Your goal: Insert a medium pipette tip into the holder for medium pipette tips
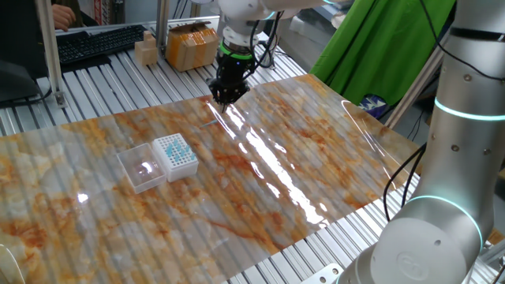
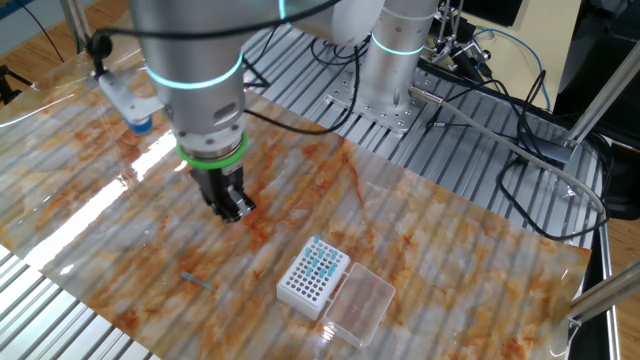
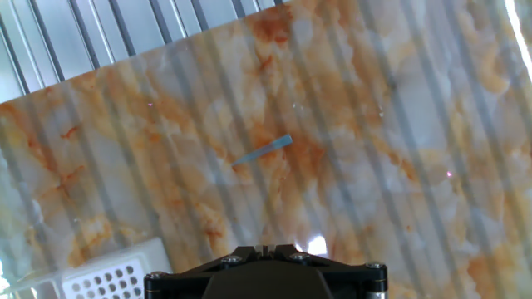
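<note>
The medium pipette tip [image 3: 262, 151] is a thin bluish sliver lying flat on the marbled mat. It also shows in the other fixed view [image 2: 197, 280], near the mat's front edge. My gripper [image 2: 236, 211] hangs above the mat, apart from the tip, with its jaws together and nothing between them; it also shows in both fixed views [image 1: 223, 98]. The holder for medium pipette tips [image 1: 174, 152] is a white box with a teal dotted grid, its clear lid [image 1: 140, 168] open beside it. The holder also shows in the other fixed view [image 2: 313, 277] and the hand view's lower left corner [image 3: 104, 278].
The marbled mat [image 1: 300, 158] lies on a slatted metal table [image 1: 102, 79]. Cardboard boxes [image 1: 189, 43] and a keyboard [image 1: 99, 39] stand beyond the mat. The arm's base [image 2: 390, 80] and cables [image 2: 520, 150] are at the near right.
</note>
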Available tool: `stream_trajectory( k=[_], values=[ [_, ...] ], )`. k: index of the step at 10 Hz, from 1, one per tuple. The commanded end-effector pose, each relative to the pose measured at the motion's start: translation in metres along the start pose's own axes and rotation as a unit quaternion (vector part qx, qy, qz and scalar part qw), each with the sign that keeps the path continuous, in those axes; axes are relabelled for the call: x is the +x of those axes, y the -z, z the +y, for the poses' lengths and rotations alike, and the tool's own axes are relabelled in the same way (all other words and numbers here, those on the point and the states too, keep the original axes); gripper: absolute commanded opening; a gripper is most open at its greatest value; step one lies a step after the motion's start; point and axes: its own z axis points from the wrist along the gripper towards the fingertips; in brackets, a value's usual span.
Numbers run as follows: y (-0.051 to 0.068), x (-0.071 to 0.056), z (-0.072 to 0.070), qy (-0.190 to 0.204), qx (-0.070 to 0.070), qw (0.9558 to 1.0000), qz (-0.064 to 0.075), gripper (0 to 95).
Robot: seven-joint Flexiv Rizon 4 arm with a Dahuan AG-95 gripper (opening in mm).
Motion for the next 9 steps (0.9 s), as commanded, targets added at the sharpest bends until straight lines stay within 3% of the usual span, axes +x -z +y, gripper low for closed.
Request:
stream_trajectory(
  k=[1,9],
  values=[
    [-0.007,-0.004,0.0,0.008,-0.001,1.0,-0.001,0.0],
    [-0.036,-0.008,0.0,0.021,-0.001,0.9998,-0.005,0.0]
  ],
)
